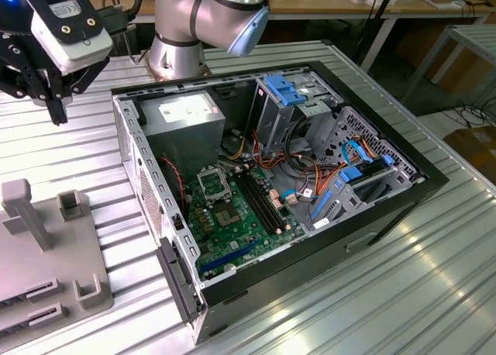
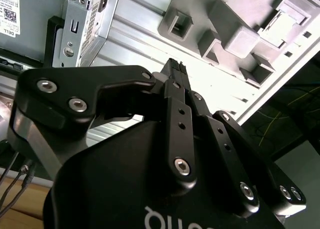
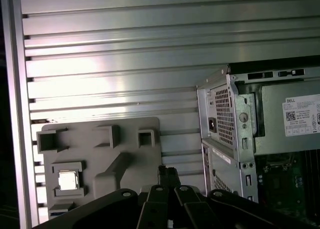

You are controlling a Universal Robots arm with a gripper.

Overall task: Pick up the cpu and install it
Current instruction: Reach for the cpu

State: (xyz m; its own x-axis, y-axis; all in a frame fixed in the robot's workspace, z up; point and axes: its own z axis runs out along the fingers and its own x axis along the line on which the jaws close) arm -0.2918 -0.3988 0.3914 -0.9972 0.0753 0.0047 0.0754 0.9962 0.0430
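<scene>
Hovering closed pincer near the cpu in its holder pocket

The cpu (image 3: 68, 180), a small flat square with a pale metal top, lies level in a square pocket of a grey moulded holder (image 3: 90, 159). The holder rests on a ribbed metal table (image 3: 125, 64), just beside an open computer case (image 3: 225, 119).

The chip looks light, rigid and smooth on top, and is probably delicate underneath. A level hold across two opposite edges seems the safest grip. The pocket walls sit close around it, leaving little room for fingers.

In the first wrist view the gripper (image 3: 169, 174) hangs above the holder, pointing down, near the pocket but not over it. Its fingertips are pressed together, hold nothing and touch nothing.

In the exterior view the arm carries it high at the exterior view's left, outside the case. It is well apart from the silver socket frame (image 1: 211, 184) on the green motherboard (image 1: 232, 223).
</scene>
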